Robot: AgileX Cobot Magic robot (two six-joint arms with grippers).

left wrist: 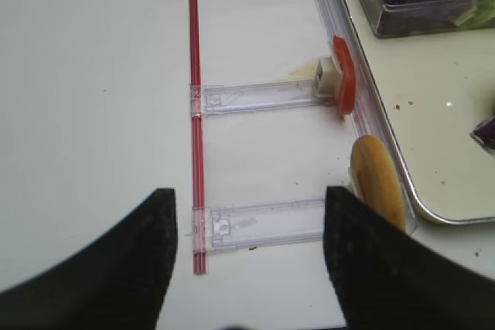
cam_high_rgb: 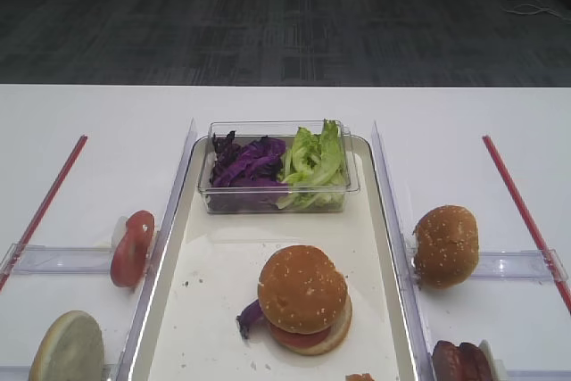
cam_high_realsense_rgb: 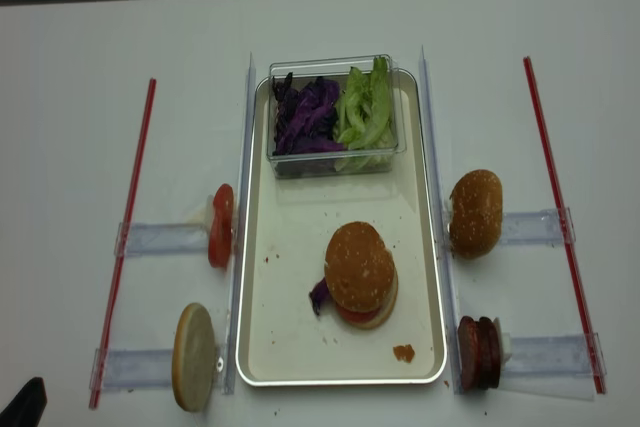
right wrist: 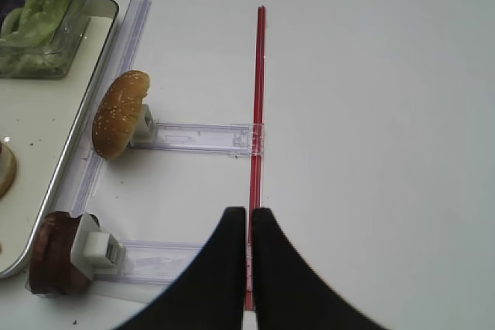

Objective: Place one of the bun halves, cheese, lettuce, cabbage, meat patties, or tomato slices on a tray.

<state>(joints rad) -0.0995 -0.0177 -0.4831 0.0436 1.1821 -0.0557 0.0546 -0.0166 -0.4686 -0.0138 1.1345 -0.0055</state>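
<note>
Now the right tool (right wrist: 249,226) is closed and empty above the table (right wrist: 371,113); the left tool (left wrist: 247,214) is partly open, empty. Two bun halves (cam_high_realsense_rgb: 475,212) show, one left of the tray (cam_high_realsense_rgb: 290,327), one right of it.

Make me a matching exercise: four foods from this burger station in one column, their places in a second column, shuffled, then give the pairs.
Things:
1. tomato slices
2. meat patties
3. lettuce
4. assembled burger

Places:
A. in the clear tub, beside the purple cabbage
B. upright on a holder left of the tray
C. lying on the tray, nearer the front
D. upright on a holder right of the tray, front corner

Pairs: 1-B, 2-D, 3-A, 4-C
</note>
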